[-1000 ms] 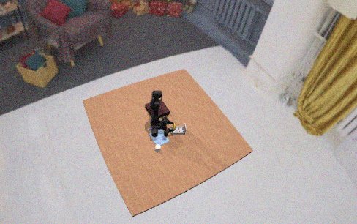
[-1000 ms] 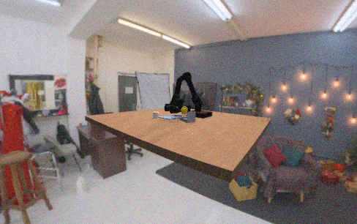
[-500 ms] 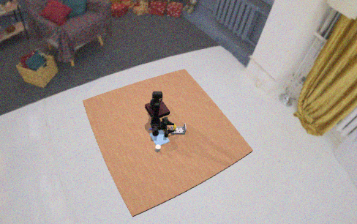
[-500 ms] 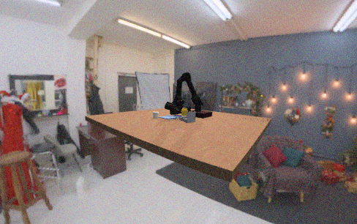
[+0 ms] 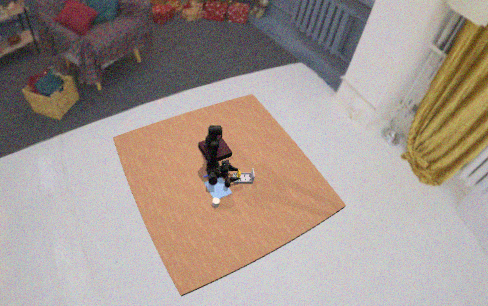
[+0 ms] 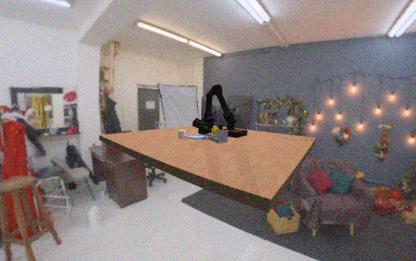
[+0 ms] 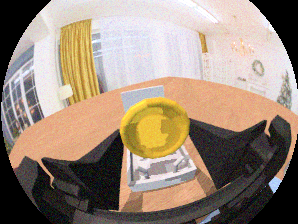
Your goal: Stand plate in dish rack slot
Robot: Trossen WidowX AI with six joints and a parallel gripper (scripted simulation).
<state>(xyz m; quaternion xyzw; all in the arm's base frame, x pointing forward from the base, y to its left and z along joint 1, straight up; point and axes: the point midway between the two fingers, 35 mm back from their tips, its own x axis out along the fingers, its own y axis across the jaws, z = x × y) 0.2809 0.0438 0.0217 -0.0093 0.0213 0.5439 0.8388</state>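
The yellow plate [image 7: 152,129] [image 6: 215,130] [image 5: 239,174] is held between the fingertips of my gripper [image 7: 154,128] [image 5: 234,176]. In the wrist view its round face is turned toward the camera, and it stands close to upright. The gripper is shut on it. The grey dish rack [image 7: 162,186] [image 5: 246,181] [image 6: 221,138] lies on the table with a raised panel at its far end. The plate is over the rack's middle and far part in the wrist view and hides some of the rails. I cannot tell whether its lower edge is in a slot.
A light blue cloth [image 5: 218,189] [image 6: 195,136] lies beside the rack, below the arm. A white cup [image 5: 216,202] [image 6: 182,134] stands at the cloth's edge. The arm's dark base [image 5: 220,150] [image 6: 239,133] is on the wooden table [image 5: 175,240] [image 6: 239,166].
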